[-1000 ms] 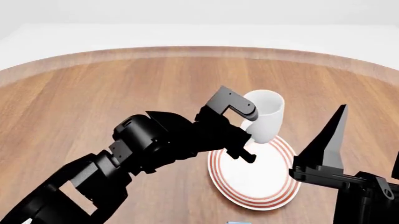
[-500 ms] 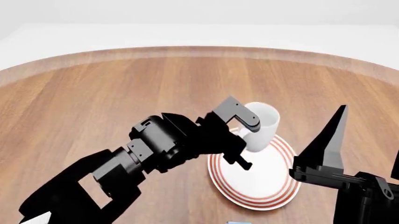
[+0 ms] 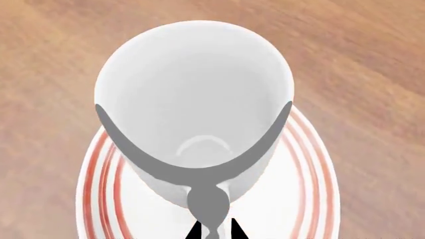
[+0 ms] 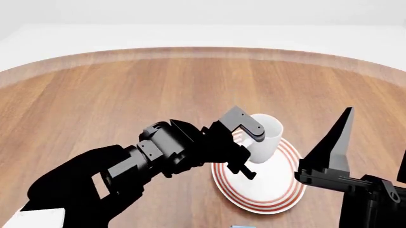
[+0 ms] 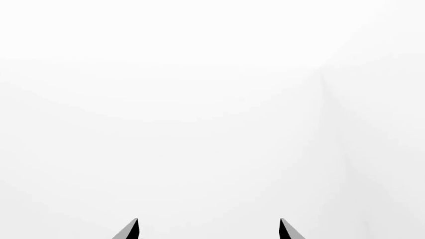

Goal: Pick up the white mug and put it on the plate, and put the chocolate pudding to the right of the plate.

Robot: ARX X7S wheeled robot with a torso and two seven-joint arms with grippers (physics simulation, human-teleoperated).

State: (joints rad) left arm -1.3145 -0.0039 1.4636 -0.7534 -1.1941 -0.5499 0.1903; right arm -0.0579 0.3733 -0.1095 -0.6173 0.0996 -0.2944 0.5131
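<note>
1. Mug empty, tilted over the plate's far rim; contact with the plate not clear.
2. Left gripper clenched on the mug's handle side, near the table's middle.
3. Right gripper spread apart, holding nothing, aimed at blank white.
4. Pudding only a sliver at the near edge, cut off.
5. Lower than a second ago, mug and left gripper both.
</note>
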